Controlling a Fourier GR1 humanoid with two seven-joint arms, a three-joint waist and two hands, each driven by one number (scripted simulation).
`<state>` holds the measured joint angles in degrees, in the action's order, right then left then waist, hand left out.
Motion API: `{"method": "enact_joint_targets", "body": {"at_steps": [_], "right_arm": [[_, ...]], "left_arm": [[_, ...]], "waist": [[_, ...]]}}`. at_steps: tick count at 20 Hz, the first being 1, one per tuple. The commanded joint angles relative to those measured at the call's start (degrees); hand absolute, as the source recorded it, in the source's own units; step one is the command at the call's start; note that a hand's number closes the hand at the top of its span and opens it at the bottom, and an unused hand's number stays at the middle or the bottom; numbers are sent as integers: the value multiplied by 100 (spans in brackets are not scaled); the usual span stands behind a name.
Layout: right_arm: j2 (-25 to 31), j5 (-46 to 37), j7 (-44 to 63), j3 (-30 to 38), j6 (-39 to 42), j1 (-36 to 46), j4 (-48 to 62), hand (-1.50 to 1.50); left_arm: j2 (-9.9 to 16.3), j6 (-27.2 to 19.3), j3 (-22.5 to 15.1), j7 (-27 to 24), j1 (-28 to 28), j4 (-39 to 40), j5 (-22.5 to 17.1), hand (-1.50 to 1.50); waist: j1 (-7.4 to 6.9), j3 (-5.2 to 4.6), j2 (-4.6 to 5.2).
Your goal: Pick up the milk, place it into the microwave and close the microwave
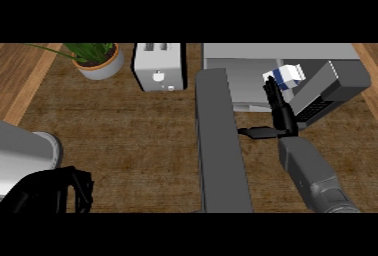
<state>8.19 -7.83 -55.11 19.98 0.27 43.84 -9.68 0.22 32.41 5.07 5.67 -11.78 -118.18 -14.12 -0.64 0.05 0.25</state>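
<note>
**My right hand at the mouth of the open microwave, milk carton just inside**

I look steeply down at a brown counter [133, 135]. My right forearm comes up from the lower edge, and my right hand [278, 112] stretches toward the microwave [280, 55] at the upper right. The fingers are long and straight, pointing up into the oven's opening; the thumb sticks out to the left. I read this hand as open, not wrapped round anything.

The milk [286, 77], a small white carton with a blue patch, sits tilted just past my fingertips, inside the microwave's light interior. It touches or nearly touches the fingers; I cannot tell which. I judge the carton has been set down there and that straight fingers suit letting it go.

The microwave door [220, 145] is swung wide open and runs as a long grey slab down the middle of the view, left of my right arm. It is open so the carton can go in, and it is not yet closed.

My left hand [55, 190] rests at the lower left edge, dark fingers curled, holding nothing I can see.

A white toaster [157, 65] and a potted plant [96, 57] stand along the back, well away from the work.
</note>
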Motion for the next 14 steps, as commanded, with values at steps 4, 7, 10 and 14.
{"method": "enact_joint_targets", "body": {"at_steps": [4, 7, 10, 14], "right_arm": [[-38, -13, -217, -341, 454, -1018, -758, -150], [-81, 11, -415, -396, 435, -1616, -939, -150], [-165, 119, -270, -521, 484, -2184, -1702, -150], [-12, 230, 5, -653, 792, -2853, -2518, -150]], "left_arm": [[-22, -340, -834, -149, 85, 204, 482, 150], [-21, -323, -1044, -113, 414, 397, 870, 150], [-22, -403, -1124, -158, 638, 684, 884, 150], [-22, -1153, -2031, -602, 1007, 1250, 1638, 150]], "waist": [[137, -11, -60], [147, -9, -50], [202, -15, -66], [257, -18, -68]]}}
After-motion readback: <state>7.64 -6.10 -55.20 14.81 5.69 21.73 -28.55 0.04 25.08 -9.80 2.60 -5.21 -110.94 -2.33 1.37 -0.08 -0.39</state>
